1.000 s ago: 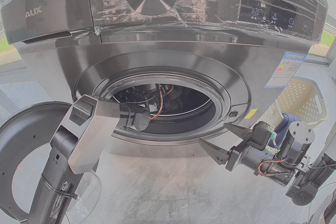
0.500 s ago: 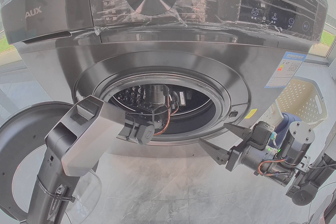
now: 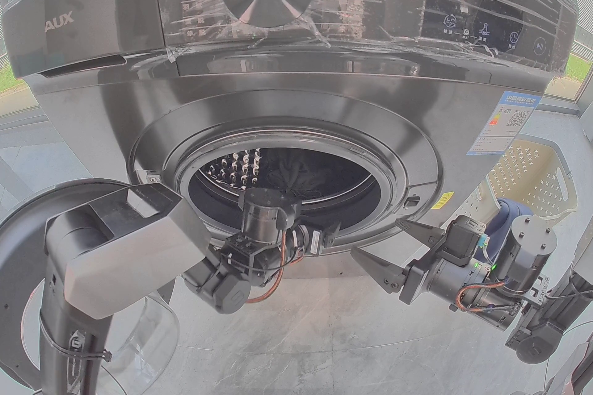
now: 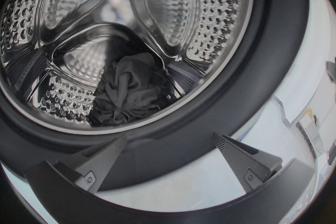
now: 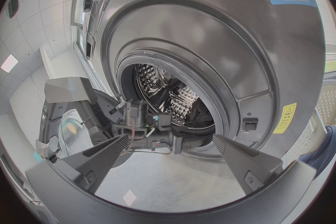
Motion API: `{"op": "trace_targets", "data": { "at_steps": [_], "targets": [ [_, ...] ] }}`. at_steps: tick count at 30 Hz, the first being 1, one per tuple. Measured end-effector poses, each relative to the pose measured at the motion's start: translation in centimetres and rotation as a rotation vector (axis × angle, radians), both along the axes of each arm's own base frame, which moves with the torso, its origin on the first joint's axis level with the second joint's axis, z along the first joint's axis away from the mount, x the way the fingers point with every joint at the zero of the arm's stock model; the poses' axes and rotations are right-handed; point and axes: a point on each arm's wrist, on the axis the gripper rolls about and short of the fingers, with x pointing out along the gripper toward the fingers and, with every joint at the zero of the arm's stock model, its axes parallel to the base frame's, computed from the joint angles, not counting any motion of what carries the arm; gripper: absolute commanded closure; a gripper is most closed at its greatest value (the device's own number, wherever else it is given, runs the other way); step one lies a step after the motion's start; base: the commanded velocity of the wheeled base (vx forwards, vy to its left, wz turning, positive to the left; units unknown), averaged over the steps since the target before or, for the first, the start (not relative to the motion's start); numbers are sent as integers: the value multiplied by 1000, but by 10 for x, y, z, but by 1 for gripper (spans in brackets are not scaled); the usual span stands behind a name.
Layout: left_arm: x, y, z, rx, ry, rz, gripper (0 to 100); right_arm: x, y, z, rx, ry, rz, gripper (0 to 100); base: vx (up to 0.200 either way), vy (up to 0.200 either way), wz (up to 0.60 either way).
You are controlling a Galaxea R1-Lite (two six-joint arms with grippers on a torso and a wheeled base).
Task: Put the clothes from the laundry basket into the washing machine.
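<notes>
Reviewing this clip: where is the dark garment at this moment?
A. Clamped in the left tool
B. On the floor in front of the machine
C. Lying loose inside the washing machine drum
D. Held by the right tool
C: the dark garment sits crumpled at the bottom of the drum, while the left tool is open and empty in front of the opening.

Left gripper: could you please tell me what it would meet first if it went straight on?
Probably the dark door seal at the opening's lower rim, just beyond the left gripper. Depth is unclear; clearing that, it would reach the clothes in the drum.
</notes>
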Motion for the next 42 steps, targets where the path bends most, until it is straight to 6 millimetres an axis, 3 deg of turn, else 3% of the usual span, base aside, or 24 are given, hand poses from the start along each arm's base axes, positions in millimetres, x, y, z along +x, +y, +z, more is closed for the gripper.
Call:
{"op": "trace_targets", "data": {
  "at_steps": [5,10,16,24,32,42],
  "targets": [
    [-38,9,4,-2,21,-65,0,-4,-3,-1,-7,8,-1,0,0,0,0],
    [-77,21,28,-43,25,-103,0,-14,-13,-1,-19,19,-9,0,0,0,0],
    [-127,49,61,-86,12,-127,0,-28,-41,0,-35,35,-72,0,0,0,0],
    [-180,97,81,-136,-43,-102,0,-42,-81,3,-68,74,-238,0,-200,0,0],
    [-211,126,91,-144,-115,-80,0,-65,-101,10,-100,117,-322,0,-200,0,0],
    [-243,164,99,-160,-172,-25,0,-108,-126,16,-109,128,-396,0,-200,0,0]
  ]
}}
